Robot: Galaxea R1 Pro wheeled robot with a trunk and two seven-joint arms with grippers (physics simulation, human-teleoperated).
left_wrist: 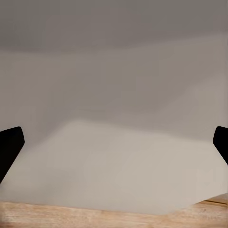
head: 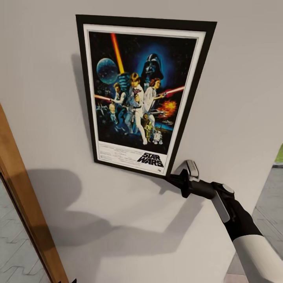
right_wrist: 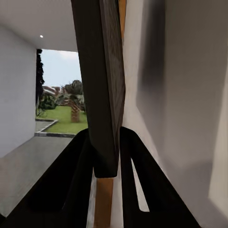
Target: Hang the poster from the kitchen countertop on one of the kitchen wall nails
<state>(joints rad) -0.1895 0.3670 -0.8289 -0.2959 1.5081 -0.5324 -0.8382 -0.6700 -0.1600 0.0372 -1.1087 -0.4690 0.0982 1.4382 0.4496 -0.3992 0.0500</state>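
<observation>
So the poster (head: 143,94) is up against the plain white wall (head: 236,78) right now, portrait way up, black frame, white border, the "STAR WARS" title along the bottom. It throws a shadow to one side, so it isn't sitting perfectly flush. The right gripper (head: 173,179) has it pinched at the bottom corner on the right side. In the right wrist view the two dark fingers (right_wrist: 71,175) are closed on either side of the frame's thin edge (right_wrist: 102,95), with the wall just beside it and a lawn and trees off in the distance. A wooden door frame (head: 23,204) runs down the left. The left gripper (left_wrist: 114,147) is spread wide with nothing between its fingertips, just pale wall in front and a wood strip (left_wrist: 114,219) below.
</observation>
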